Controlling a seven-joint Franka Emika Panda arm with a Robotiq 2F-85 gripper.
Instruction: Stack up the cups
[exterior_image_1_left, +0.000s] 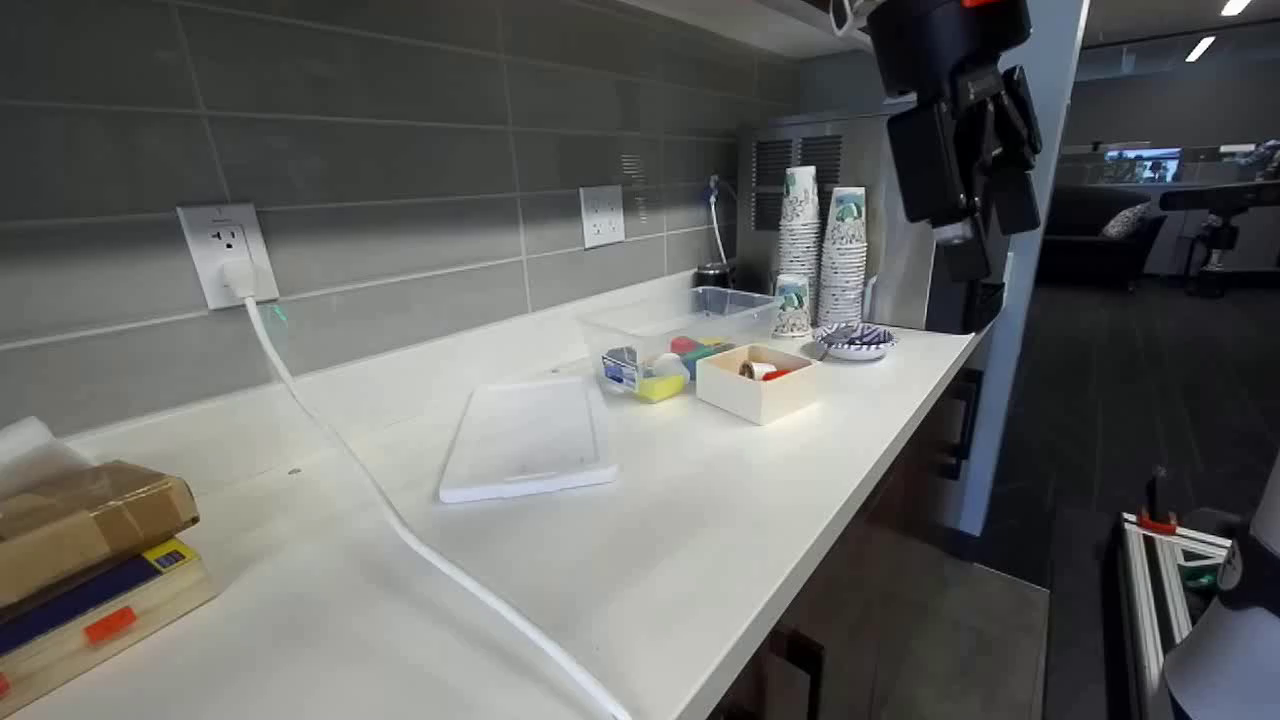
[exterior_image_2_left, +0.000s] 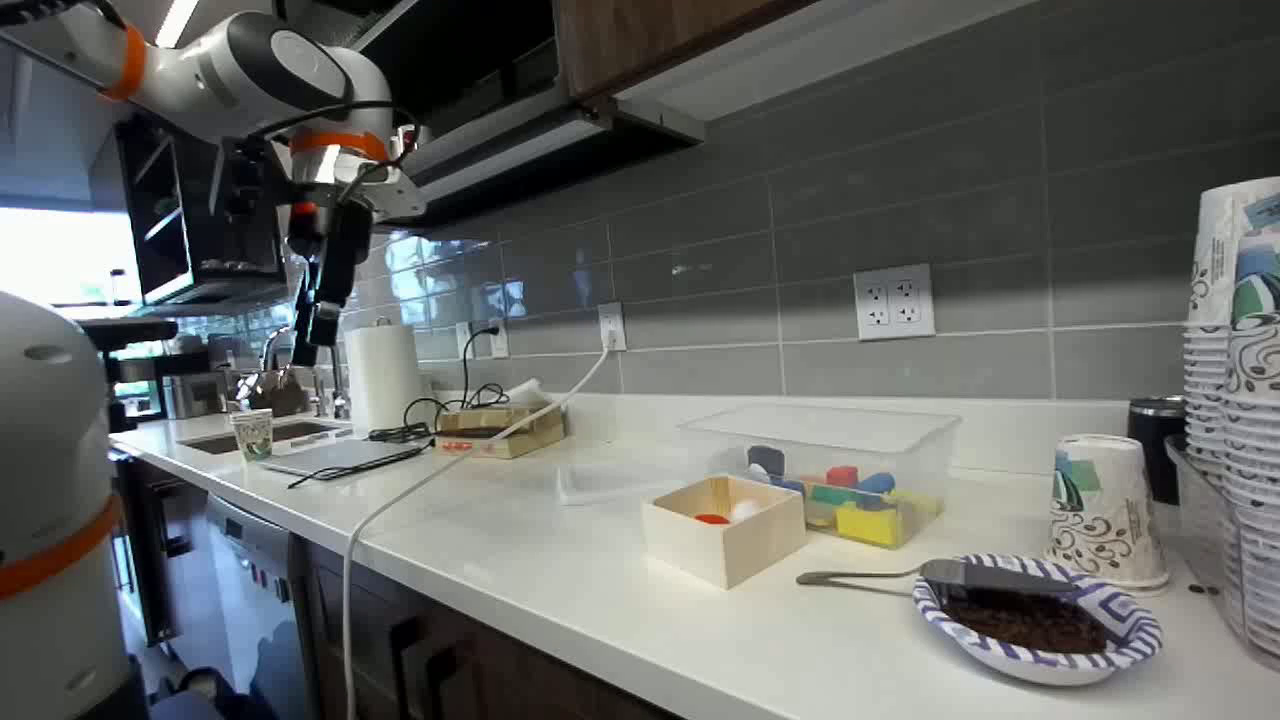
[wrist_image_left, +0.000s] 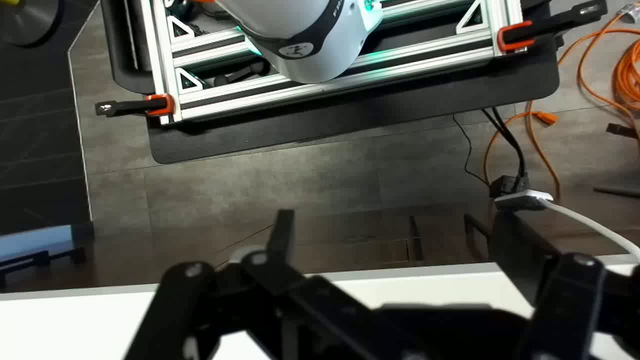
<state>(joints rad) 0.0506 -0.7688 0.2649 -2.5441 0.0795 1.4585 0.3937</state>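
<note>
Spread wide and holding nothing, the hand hangs well above the level of the tabletop, seemingly between a lone upright paper cup and the tall vertical paper-cup columns at the opposite end, so the next reach likely runs down and lengthwise.

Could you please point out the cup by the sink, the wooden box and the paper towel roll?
Cup (exterior_image_2_left: 253, 437): in an exterior view, on the middle of its side.
Wooden box (exterior_image_2_left: 765, 543): in an exterior view, on its outer wall.
Paper towel roll (exterior_image_2_left: 385, 382): in an exterior view, on its white side.
</note>
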